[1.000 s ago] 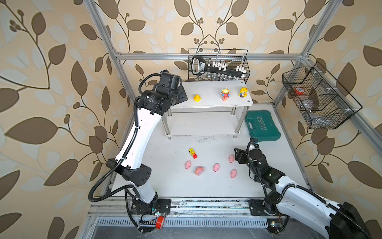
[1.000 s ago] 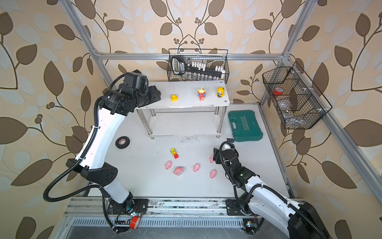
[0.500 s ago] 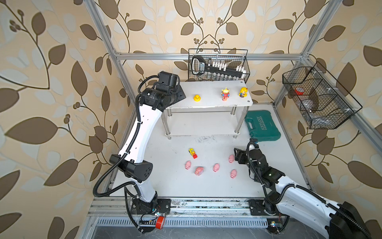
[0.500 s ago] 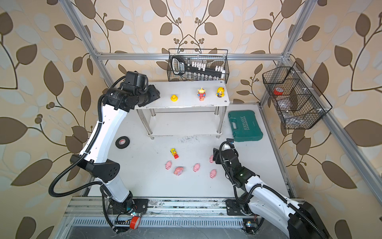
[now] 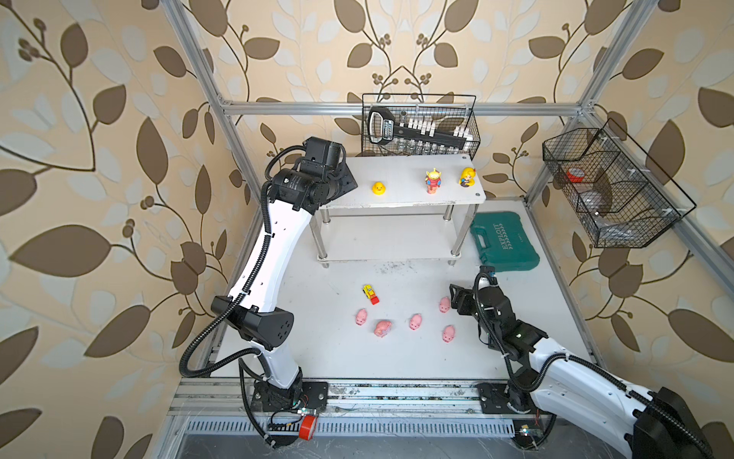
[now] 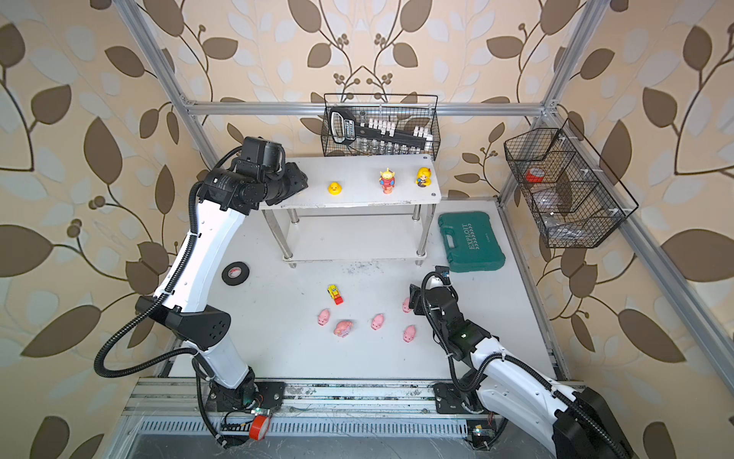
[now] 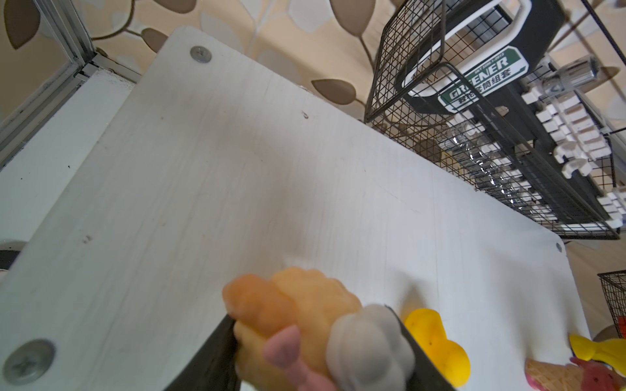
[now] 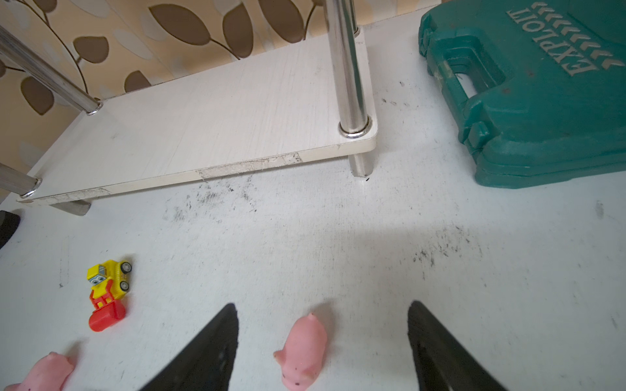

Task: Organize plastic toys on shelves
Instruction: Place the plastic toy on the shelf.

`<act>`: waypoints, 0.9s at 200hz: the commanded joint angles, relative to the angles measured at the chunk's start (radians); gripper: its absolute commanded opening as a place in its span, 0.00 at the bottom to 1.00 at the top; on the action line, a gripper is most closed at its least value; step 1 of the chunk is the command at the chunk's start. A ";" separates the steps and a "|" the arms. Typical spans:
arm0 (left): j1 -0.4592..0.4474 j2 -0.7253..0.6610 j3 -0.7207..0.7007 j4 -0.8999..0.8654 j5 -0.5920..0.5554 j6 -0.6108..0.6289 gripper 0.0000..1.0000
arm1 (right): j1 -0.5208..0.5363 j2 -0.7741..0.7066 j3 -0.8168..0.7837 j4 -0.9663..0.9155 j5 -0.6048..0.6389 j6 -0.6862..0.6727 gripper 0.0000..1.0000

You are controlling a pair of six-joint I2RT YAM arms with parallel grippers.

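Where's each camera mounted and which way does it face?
Top views: high at the front, looking down over the table; left arm and right arm show.
Left wrist: above the rack's top board, facing the wire basket; left gripper shut on orange animal toy.
Right wrist: low over the table, facing the lower board and green tool case; right gripper open and empty above a pink piglet.
Shared: yellow duck, left wrist and both top views; yellow-red vehicle, right wrist and both top views.
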 commanded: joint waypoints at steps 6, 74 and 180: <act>0.005 -0.005 0.003 0.045 -0.003 -0.009 0.59 | -0.007 -0.004 -0.015 0.009 0.001 0.003 0.77; 0.005 0.000 0.002 0.047 -0.001 -0.008 0.67 | -0.012 -0.009 -0.017 0.009 -0.003 0.005 0.77; 0.005 -0.018 -0.038 0.074 -0.016 0.005 0.67 | -0.017 -0.016 -0.021 0.008 -0.004 0.006 0.77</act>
